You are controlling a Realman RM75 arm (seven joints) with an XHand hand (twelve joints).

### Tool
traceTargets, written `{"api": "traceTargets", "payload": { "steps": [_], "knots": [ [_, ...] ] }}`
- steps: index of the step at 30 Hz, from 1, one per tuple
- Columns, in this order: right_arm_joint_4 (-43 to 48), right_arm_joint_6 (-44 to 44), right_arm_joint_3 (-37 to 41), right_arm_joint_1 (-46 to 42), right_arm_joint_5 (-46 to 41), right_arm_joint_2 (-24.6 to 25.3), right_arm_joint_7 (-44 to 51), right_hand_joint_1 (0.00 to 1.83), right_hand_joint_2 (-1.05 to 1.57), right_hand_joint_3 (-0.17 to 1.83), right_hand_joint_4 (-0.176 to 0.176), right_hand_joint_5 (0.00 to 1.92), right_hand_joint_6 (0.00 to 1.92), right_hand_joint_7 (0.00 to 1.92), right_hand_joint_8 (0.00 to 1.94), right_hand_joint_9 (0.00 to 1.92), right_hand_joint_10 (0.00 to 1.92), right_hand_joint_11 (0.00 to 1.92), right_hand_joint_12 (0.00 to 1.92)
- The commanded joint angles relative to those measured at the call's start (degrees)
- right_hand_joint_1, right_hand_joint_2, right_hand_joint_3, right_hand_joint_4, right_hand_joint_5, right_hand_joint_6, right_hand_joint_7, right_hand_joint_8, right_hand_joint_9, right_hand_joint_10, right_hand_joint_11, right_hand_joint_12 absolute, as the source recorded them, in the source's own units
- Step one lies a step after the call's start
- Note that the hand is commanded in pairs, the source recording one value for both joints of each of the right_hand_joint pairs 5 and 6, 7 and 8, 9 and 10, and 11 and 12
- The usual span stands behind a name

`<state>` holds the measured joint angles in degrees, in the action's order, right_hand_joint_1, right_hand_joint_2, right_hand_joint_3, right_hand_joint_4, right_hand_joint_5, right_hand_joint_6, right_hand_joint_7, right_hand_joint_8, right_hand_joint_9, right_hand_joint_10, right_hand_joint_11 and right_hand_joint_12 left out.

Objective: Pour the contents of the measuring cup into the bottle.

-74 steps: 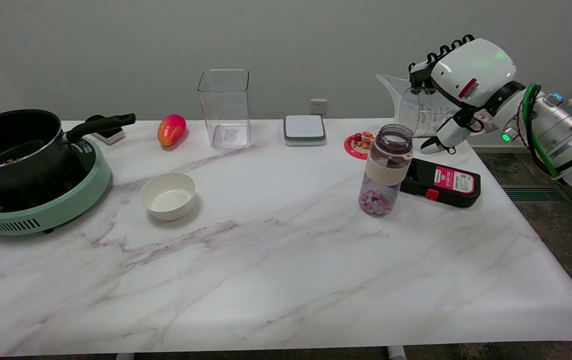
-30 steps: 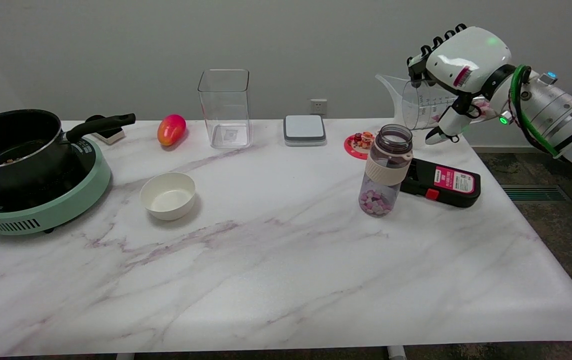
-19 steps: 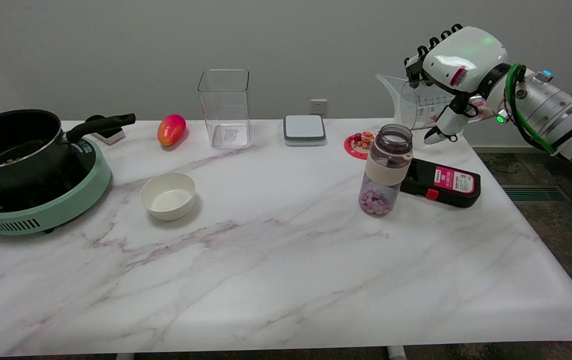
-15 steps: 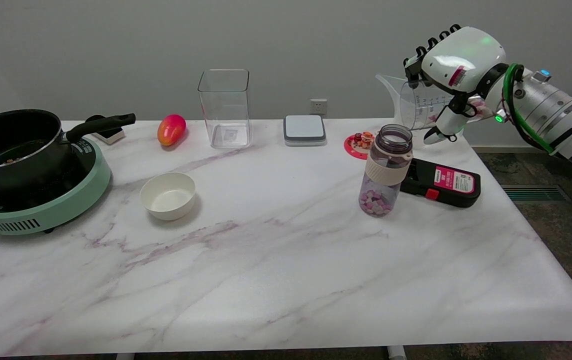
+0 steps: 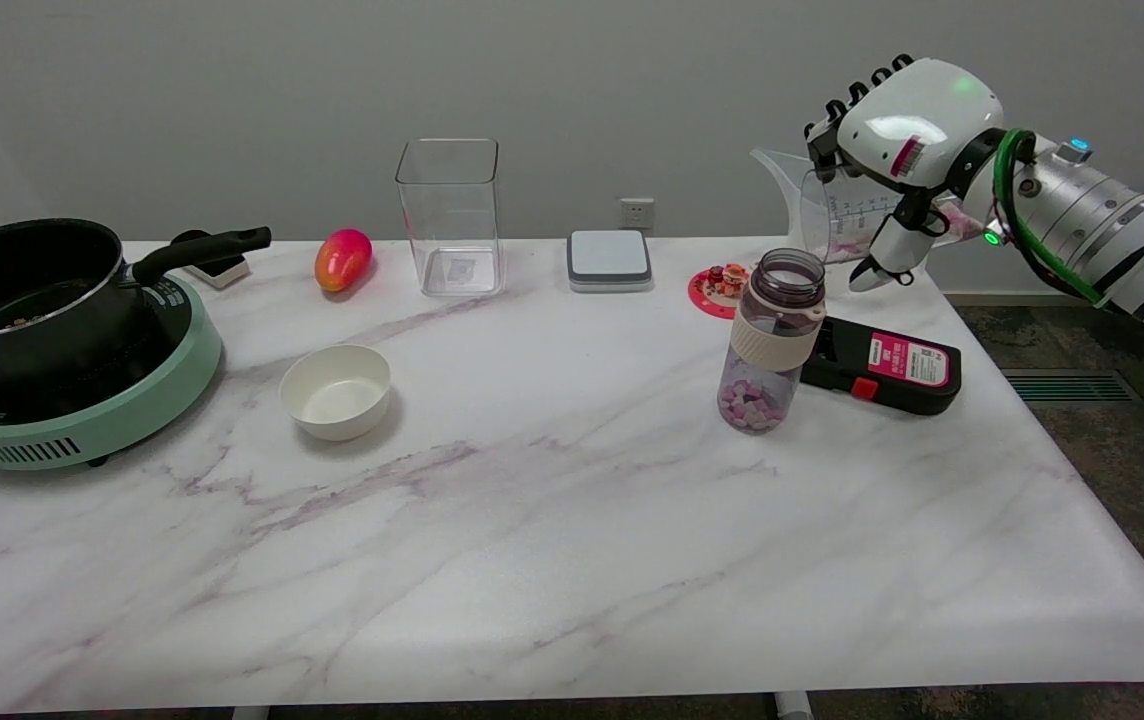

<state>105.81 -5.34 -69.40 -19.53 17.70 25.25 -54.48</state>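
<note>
While the robot hand [image 5: 897, 150] grips the clear plastic measuring cup [image 5: 827, 205], the tinted cylindrical bottle [image 5: 772, 340] stands below.

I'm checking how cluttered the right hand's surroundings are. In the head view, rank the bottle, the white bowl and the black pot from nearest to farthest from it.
From the right hand:
1. Bottle, just below and left of it.
2. White bowl, mid-left of the table.
3. Black pot, far left, on the green cooker.

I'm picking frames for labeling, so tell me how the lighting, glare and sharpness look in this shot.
Head view: lighting is soft and even, with faint shadows under the white bowl and bottle. A small bright glare sits on the right hand. The clear measuring cup blends into the grey wall, so its edges are hard to trace. Focus is sharp throughout, with no motion blur.
</note>
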Motion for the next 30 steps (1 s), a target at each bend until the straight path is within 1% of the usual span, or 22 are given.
{"api": "traceTargets", "payload": {
  "steps": [1, 30],
  "knots": [
    [-0.1, 0.9, -0.7, -0.6, 1.7, -0.9, 0.5, 1.50, 0.63, 1.12, 0.000, 1.63, 1.63, 1.56, 1.56, 1.46, 1.46, 1.25, 1.25],
    [-0.6, 0.9, -0.1, -1.3, 3.1, -1.5, 0.5, 1.50, 0.60, 1.15, 0.000, 1.63, 1.63, 1.56, 1.56, 1.47, 1.47, 1.25, 1.25]
  ]
}}
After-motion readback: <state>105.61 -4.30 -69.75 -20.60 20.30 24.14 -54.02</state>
